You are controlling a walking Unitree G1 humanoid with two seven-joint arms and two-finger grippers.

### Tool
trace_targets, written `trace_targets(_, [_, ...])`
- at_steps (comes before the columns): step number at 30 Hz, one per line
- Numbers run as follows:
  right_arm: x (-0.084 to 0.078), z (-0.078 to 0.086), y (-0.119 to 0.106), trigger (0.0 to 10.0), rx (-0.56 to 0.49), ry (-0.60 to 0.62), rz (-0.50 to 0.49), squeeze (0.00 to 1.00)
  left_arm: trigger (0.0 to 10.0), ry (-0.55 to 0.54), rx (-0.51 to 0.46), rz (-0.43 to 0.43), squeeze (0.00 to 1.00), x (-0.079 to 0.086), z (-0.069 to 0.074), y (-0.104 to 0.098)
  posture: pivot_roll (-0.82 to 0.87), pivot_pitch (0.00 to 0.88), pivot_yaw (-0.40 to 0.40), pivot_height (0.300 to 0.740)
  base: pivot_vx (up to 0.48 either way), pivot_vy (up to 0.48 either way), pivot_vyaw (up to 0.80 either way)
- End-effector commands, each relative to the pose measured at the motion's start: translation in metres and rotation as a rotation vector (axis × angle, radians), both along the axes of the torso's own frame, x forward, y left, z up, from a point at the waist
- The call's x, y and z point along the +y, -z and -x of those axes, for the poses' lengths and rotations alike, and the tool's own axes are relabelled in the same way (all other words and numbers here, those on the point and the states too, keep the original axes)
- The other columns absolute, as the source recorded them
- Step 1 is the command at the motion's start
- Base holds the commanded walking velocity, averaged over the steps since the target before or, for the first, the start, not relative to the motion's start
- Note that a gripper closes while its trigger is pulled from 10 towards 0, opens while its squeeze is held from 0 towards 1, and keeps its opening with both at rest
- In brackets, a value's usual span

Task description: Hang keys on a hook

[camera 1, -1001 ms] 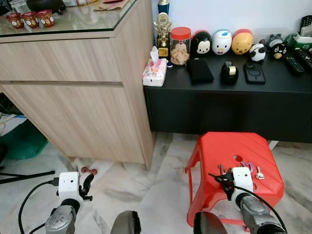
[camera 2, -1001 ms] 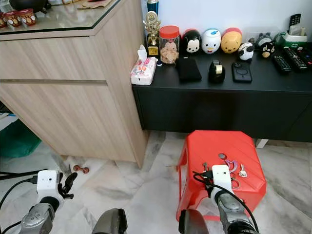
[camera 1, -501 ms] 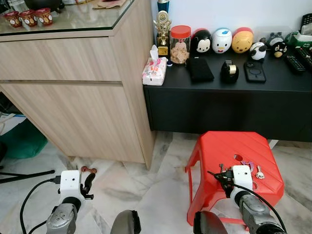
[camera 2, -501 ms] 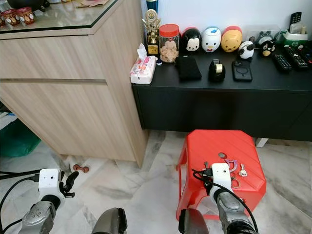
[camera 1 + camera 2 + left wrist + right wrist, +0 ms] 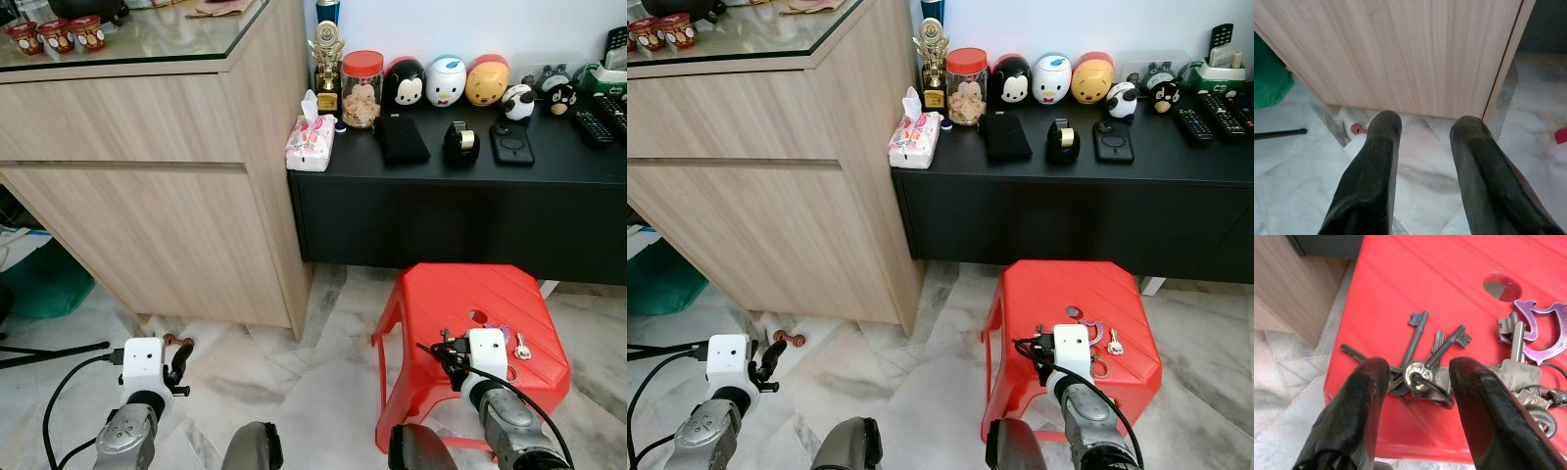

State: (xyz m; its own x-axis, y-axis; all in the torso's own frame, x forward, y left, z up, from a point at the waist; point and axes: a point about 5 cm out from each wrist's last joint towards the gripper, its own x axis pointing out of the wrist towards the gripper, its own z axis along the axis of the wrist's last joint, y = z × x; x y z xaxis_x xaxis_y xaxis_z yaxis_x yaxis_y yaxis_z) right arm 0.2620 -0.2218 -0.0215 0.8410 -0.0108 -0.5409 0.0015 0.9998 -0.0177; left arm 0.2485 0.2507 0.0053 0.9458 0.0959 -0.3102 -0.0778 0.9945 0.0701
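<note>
Keys (image 5: 1422, 374) on red stool (image 5: 490, 294) between parted fingers of empty right hand (image 5: 1418, 382), purple carabiner (image 5: 1542, 330) beside.

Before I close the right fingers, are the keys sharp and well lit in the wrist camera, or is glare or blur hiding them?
Right wrist view: the keys are sharp and evenly lit on the red stool, with only soft shadows and no glare; the right gripper has its near fingers slightly soft. Eye views: sharp too, but the keys look small there.
</note>
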Motion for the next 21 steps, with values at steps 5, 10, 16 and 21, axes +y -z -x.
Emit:
trace_targets(5, [-0.001,0.002,0.001,10.0,0.006,0.004,0.003,0.00,10.0,-0.009,0.011,0.000,0.00,0.001,0.001,0.002,-0.01,0.047,0.067,0.616,0.000,0.000,0.00])
trace_targets(10, [-0.009,-0.001,-0.002,10.0,0.013,0.026,0.021,0.00,10.0,-0.009,0.012,0.001,0.00,0.001,0.001,0.002,-0.01,0.047,0.068,0.616,0.000,0.000,0.00])
trace_targets(16, [-0.024,-0.003,-0.007,10.0,0.030,0.029,0.044,0.00,10.0,-0.014,0.012,-0.002,0.00,0.000,0.000,0.002,-0.01,0.044,0.063,0.616,0.000,0.000,0.00])
trace_targets(21, [-0.027,-0.002,-0.007,10.0,0.043,0.020,0.055,0.00,10.0,-0.014,0.011,0.002,0.00,-0.001,0.000,0.002,-0.02,0.043,0.060,0.616,0.000,0.000,0.00])
